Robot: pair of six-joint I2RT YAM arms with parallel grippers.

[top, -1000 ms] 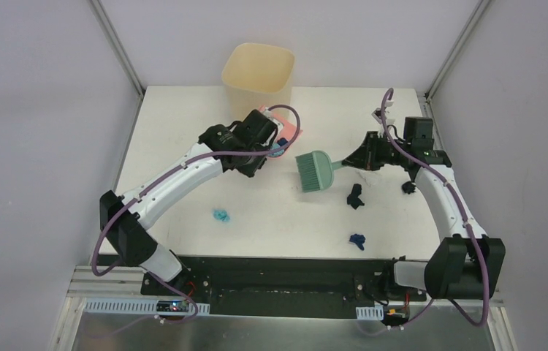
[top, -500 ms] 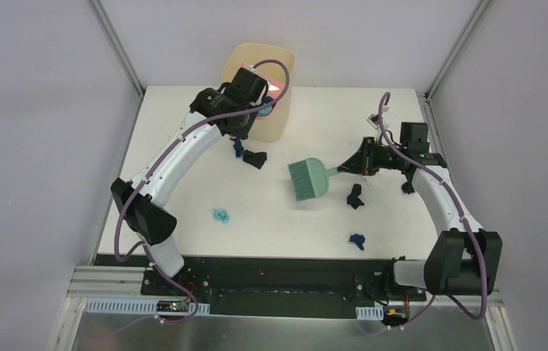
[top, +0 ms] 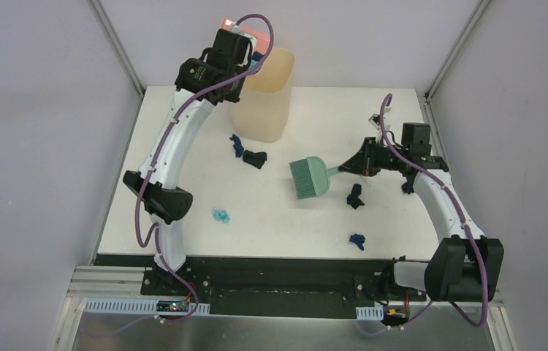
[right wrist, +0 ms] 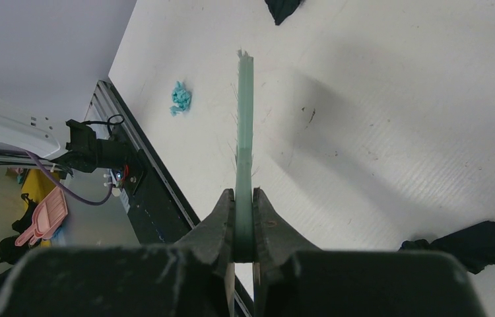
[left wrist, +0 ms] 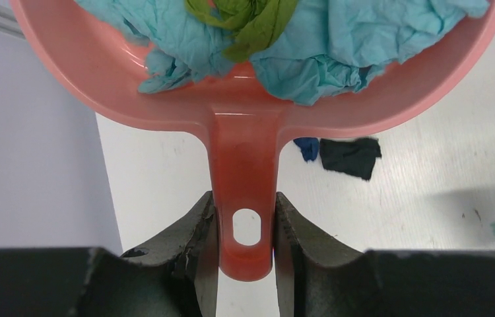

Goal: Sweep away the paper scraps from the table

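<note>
1. The left gripper point(left wrist: 245, 232) has its jaws clamped on the handle of the pink dustpan point(left wrist: 245, 132). One finger presses each side of the handle, level with the hanging hole.
2. The left arm holds the dustpan high above the cream plastic bin point(top: 265, 110). The bin stands at the far edge of the table point(top: 183, 190), a little left of the middle.
3. Inside the pan lie crumpled teal paper wads point(left wrist: 337, 59) with a green wad point(left wrist: 248, 20) among them.
4. The right gripper point(right wrist: 243, 228) has its jaws closed tight on the handle of the green hand brush point(top: 309, 177).
5. The brush head is over the middle of the table with its bristles pointing toward the left. The bristles are clear of the surface.
6. A dark blue wad point(top: 236, 145) and a black wad point(top: 256, 158) lie just beside each other, close in front of the bin.
7. A teal wad point(top: 221, 216) lies toward the near left corner.
8. A second black wad point(top: 355, 197) lies just right of the brush head.
9. A second dark blue wad point(top: 358, 240) lies close to the near edge, right of the middle.
</note>
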